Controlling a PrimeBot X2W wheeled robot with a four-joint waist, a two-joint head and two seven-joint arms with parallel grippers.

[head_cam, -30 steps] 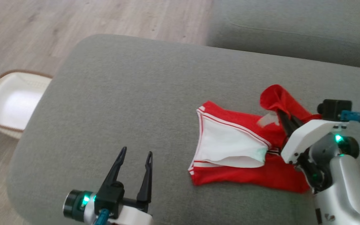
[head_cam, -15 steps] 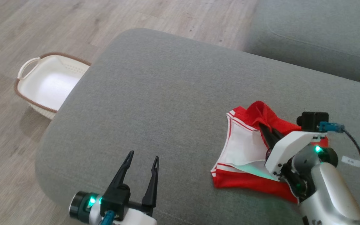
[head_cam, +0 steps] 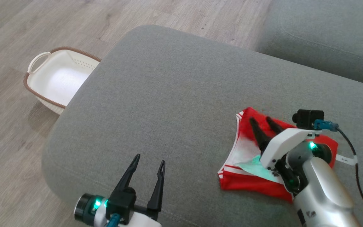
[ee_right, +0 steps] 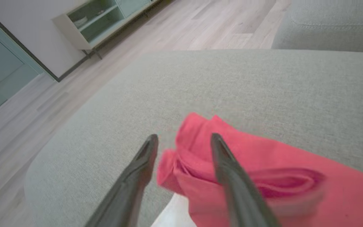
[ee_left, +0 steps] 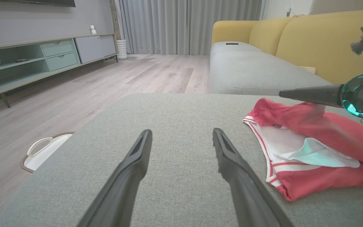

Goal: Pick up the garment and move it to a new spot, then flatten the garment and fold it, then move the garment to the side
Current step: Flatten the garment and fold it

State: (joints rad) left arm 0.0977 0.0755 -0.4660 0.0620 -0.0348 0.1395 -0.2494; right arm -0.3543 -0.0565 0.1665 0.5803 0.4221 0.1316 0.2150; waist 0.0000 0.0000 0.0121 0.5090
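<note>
Matt cloth garment (head_cam: pixel 250 186), coarse woven cushion (head_cam: pixel 169 94)

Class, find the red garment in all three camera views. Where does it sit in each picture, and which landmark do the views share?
Head view: garment at the lower right, partly under the right claw.
Left wrist view: garment at the right edge, about mid-height.
Right wrist view: garment from the centre down to the lower right.
Shared landmark: the grey cushion that it lies on.

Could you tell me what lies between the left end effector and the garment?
Just bare grey cushion separates the left end effector from the garment, seen in the head view.
</note>
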